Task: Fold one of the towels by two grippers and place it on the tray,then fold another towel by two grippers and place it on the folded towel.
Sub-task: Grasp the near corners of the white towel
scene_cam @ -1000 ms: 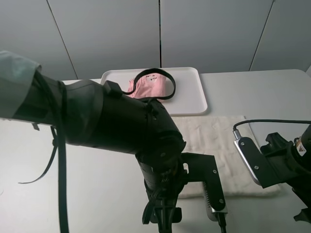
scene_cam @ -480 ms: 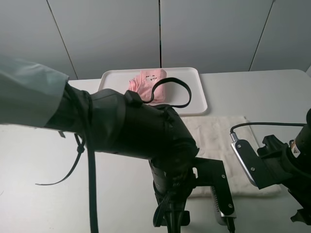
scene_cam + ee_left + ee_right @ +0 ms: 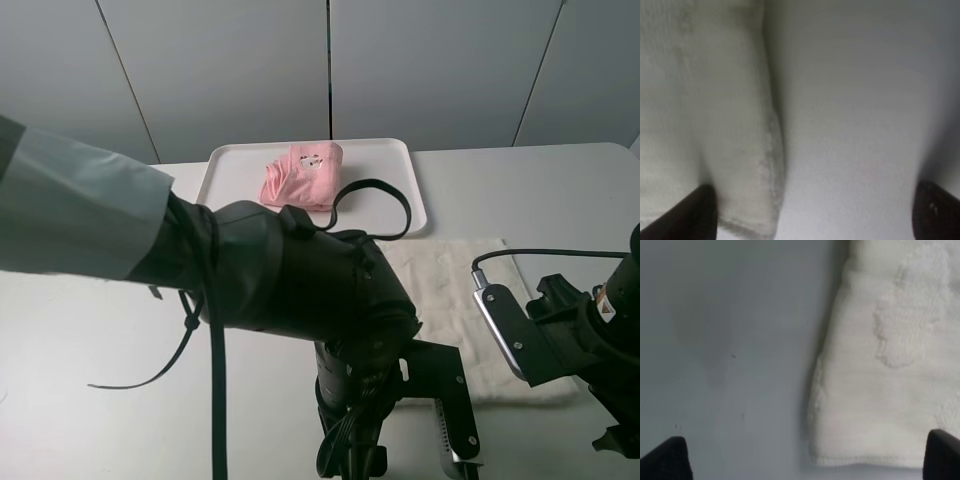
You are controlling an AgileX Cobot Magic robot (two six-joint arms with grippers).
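The pink towel (image 3: pixel 300 176) lies folded and bunched on the white tray (image 3: pixel 395 215) at the back of the table. The cream-white towel (image 3: pixel 452 290) lies flat in front of the tray. My left gripper (image 3: pixel 815 215) hovers open over one near corner of the cream-white towel (image 3: pixel 705 125); that corner lies by one fingertip (image 3: pixel 695 212). My right gripper (image 3: pixel 805 460) hovers open over the other near corner of the cream-white towel (image 3: pixel 885 375), which reaches toward one fingertip (image 3: pixel 945 455). Nothing is held. In the high view the arms hide both sets of fingers.
The bulky black left arm (image 3: pixel 290 290) with its loose cable (image 3: pixel 375 205) fills the foreground and hides the towel's left part. The right arm's wrist mount (image 3: pixel 515 335) sits at the towel's right edge. Grey wall panels stand behind the table.
My left arm has swung right and nearer, and its cable loop has slid off the pink towel. The right arm has shifted slightly. Both grippers stay open.
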